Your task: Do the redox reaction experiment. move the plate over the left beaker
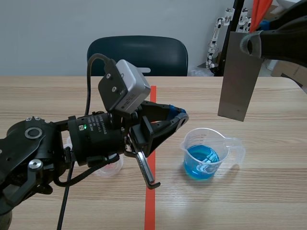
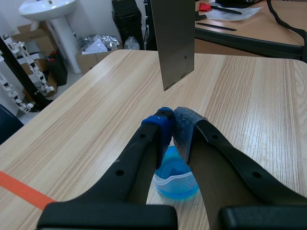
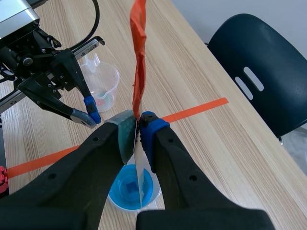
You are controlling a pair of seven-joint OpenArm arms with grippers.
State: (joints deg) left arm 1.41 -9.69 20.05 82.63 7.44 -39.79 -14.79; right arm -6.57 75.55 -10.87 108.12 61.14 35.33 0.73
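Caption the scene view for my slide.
Right claw holds the grey plate aloft near the blue-liquid beaker; left claw, shut, sits low beside it.

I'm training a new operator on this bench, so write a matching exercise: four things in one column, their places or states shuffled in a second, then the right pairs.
Things
1. flat grey metal plate
2. clear plastic beaker of blue liquid
3. clear plastic beaker with no blue liquid
4. dark blue chair

Places or states
A. beyond the far edge of the table
B. on the table, left of the orange-red tape line, by the shut left gripper
C. hanging above the table, pinched in the right gripper
D. on the table, right of the tape line

Pairs: 1-C, 2-D, 3-B, 4-A
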